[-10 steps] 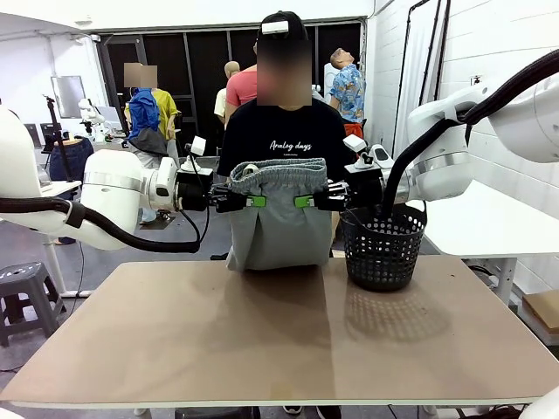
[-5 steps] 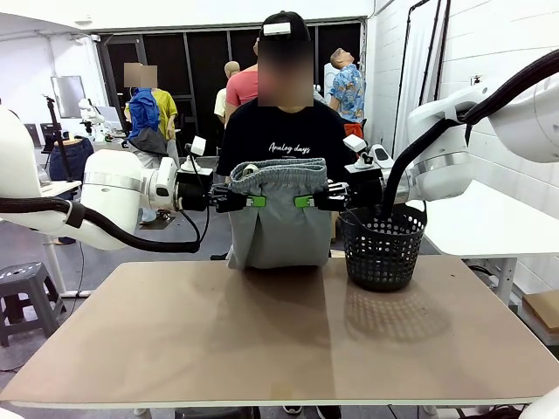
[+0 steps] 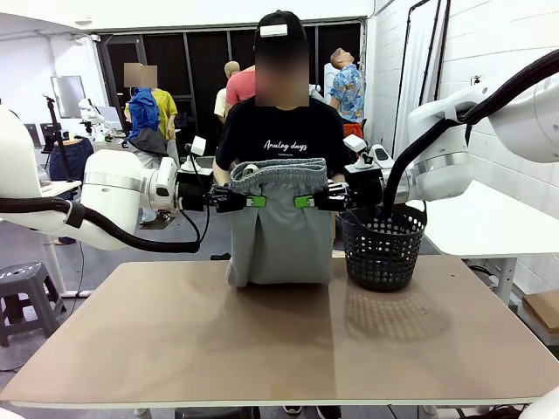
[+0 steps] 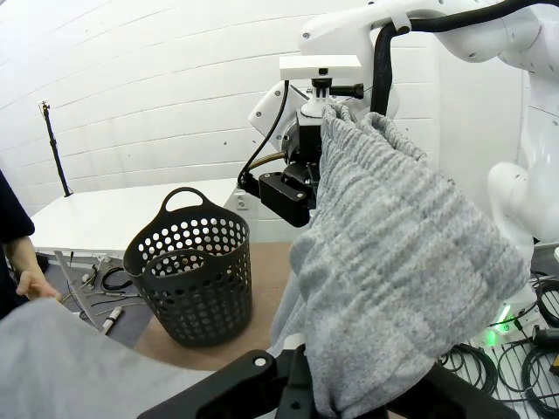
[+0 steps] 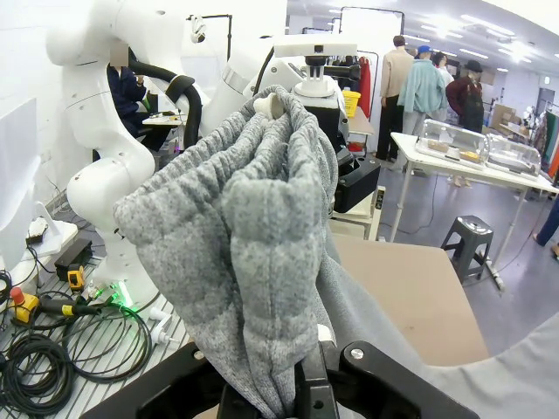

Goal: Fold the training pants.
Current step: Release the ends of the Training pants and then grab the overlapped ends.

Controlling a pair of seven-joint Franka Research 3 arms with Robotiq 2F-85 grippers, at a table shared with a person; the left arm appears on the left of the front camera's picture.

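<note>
Pants [image 3: 279, 236] hang by the waistband just left of the basket [image 3: 382, 249]. Their hems are down near the basket's foot, at the table [image 3: 279, 340]; contact unclear.

Left gripper [image 3: 249, 201] and right gripper [image 3: 306, 202] each pinch one end of the waistband, jaws pressed onto cloth.

Step, as I judge it: lay flat before folding. Lower both ends level with the band stretched. Let the hems land first, clear of the basket.

Fabric: light grey heathered knit, soft and limp, with a gathered elastic band and a centre pleat. Basket: black, rigid, perforated.
</note>
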